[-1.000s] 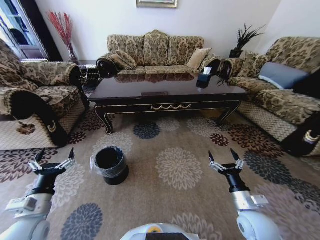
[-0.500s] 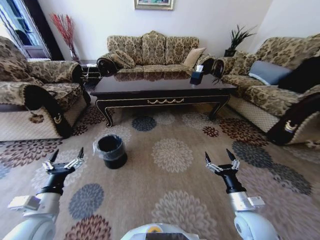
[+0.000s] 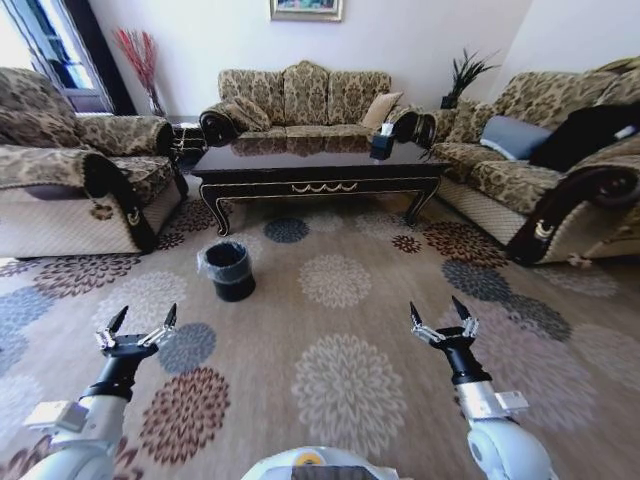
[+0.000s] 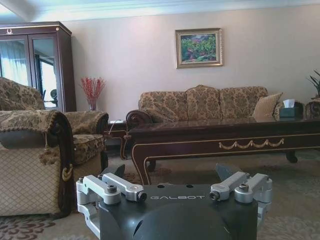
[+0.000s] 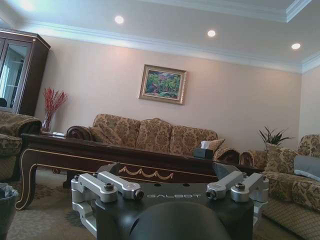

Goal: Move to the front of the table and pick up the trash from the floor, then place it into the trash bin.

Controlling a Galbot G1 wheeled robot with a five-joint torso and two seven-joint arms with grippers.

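Well short of the table (image 3: 318, 172), both the left gripper (image 3: 137, 328) and right gripper (image 3: 442, 321) hover spread wide and empty above the carpet (image 3: 340, 330). No litter is discernible on it; the bin (image 3: 230, 270) stands before the table. Such scraps are probably light and crushable, best pinched gently across the middle.

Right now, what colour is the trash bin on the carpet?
Black, with a thin clear liner around its rim; the trash bin shows best in the head view.

Glossy dark wood table (image 3: 318, 163); matt patterned carpet floor (image 3: 340, 330); plastic-lined trash bin (image 3: 230, 271).
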